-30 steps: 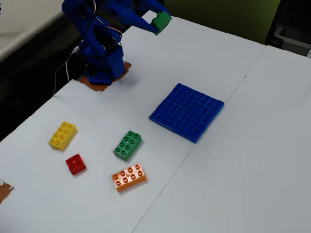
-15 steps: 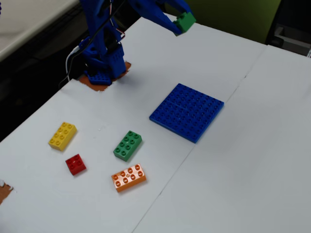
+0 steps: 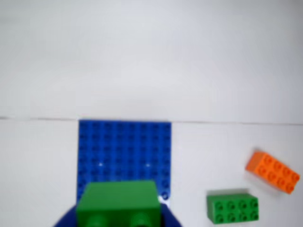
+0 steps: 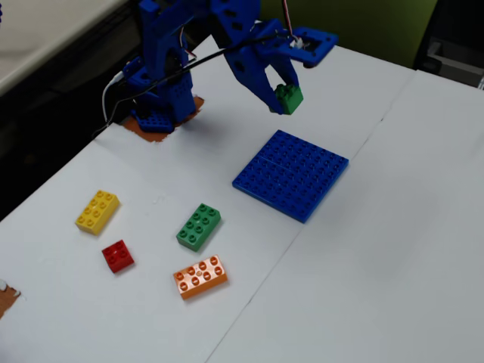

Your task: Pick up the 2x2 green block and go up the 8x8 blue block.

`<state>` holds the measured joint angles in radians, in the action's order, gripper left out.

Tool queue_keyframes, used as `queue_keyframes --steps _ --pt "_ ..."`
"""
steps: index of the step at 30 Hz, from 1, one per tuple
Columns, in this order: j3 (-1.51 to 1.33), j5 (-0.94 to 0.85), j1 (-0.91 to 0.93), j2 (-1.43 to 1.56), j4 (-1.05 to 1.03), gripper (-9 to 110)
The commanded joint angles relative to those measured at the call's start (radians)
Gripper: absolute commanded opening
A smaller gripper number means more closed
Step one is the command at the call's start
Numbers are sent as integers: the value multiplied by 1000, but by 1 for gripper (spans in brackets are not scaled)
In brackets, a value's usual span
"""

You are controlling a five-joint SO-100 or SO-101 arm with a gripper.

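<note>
My blue gripper is shut on the small 2x2 green block and holds it in the air, above and just behind the far edge of the 8x8 blue block. In the wrist view the green block fills the bottom centre between the blue jaws of the gripper, with the blue plate lying flat on the table straight below and ahead of it.
A longer green brick, an orange brick, a red brick and a yellow brick lie on the white table at the near left. The arm's base stands at the back left. A seam crosses the table.
The gripper has swung right and come down with the green block, from high at the back edge to just above the blue plate's far side.
</note>
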<state>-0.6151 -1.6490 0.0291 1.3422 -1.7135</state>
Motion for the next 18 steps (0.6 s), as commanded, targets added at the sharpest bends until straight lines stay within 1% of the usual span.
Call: queue_keyframes --steps 1,9,18 --pt "-52 -6 5 5 52 8" --pt "-23 0 12 -114 78 8" --pt "-23 -25 17 -163 46 8"
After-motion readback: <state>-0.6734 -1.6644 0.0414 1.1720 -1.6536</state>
